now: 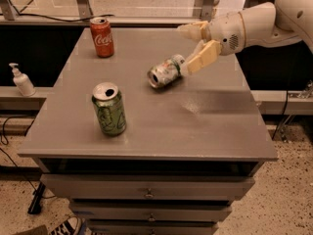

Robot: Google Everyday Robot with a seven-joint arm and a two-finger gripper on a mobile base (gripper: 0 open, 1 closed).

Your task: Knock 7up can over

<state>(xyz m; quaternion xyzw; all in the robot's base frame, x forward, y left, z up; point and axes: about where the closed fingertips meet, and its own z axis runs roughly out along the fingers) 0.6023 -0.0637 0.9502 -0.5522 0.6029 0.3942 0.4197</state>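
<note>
Grey worktop (146, 131) over a stack of drawers, with a dark gap and a ledge behind it. At back centre the 7up can (166, 71) is tipped on its side, open top facing front-left. The gripper (186, 50) hangs just right of it, jaws spread and holding nothing, the lower one at the can's base. A Coca-Cola can (101, 37) stands back-left and a green can (109, 108) front-left, both well apart from it. A pump bottle (22, 81) sits on the left ledge.

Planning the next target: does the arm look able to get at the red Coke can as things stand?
Probably yes: the end effector hangs open beside the tipped 7up can, and nothing stands between it and the Coke can.
</note>
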